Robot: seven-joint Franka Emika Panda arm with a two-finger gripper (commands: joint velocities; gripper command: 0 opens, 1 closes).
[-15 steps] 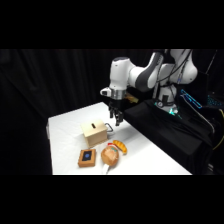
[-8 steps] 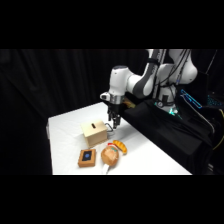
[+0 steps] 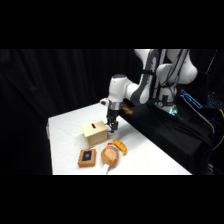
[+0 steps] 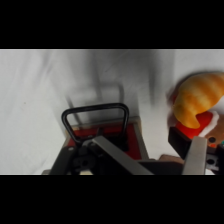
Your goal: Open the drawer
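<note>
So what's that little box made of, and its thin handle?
The box looks like pale wood with a matt finish: it's light tan and flat-sided, with a dark slot on top. The handle looks like thin dark wire bent into a loop, probably metal; it shows a slight sheen, though plastic can't be ruled out.

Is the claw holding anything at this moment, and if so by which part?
No, nothing. The claw is down at the drawer side of the box, with the thin handle just ahead of it, but no grip shows.

The pale wooden box's sliding drawer [image 3: 101, 136] sits upright near the table's middle, its thin dark wire handle [image 4: 95, 111] jutting from the front; apparently hardly pulled out.
</note>
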